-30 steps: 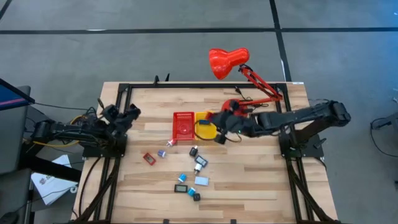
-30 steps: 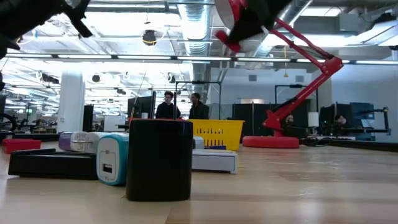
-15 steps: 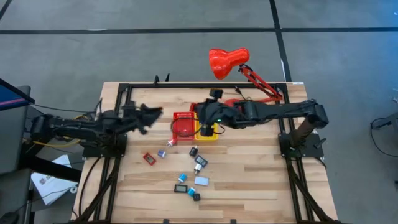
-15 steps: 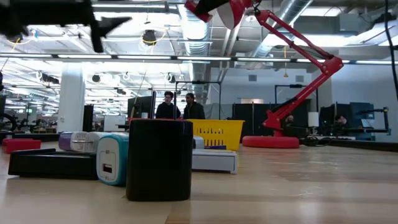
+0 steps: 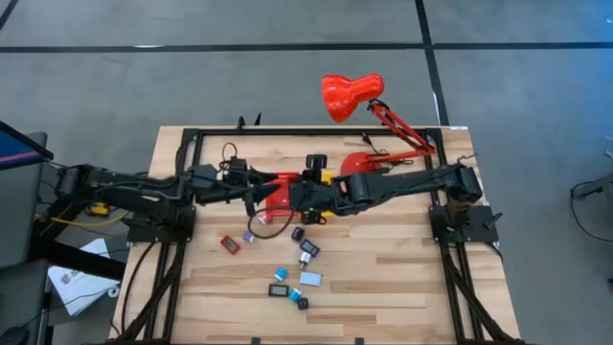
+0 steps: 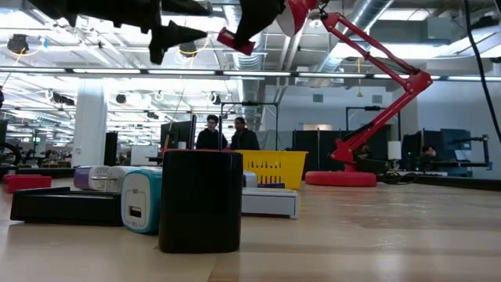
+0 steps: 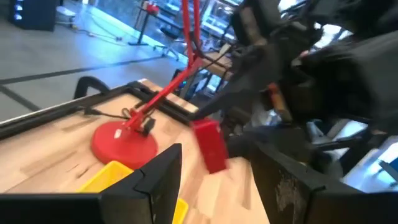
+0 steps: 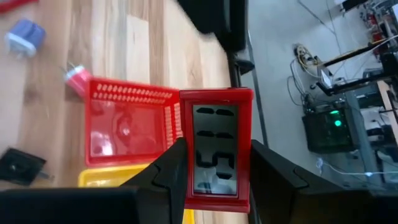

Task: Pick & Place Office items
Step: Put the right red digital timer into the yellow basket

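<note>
Clamping a red-framed digital clock (image 8: 215,149) showing "15", the right gripper (image 8: 211,177) hovers over the red bin (image 8: 130,127).

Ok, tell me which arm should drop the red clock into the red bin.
The left arm, reaching in to take it. The right gripper is already shut on the red clock, held over the red bin. The left gripper hovers beside the bin, open and holding nothing.

We see both dark arms meeting above the red mesh bin (image 5: 279,193), crowding it. The wooden tabletop (image 5: 383,259) near the right gripper (image 5: 287,196) lies open, with small scattered office pieces (image 5: 296,264) beside it.
</note>
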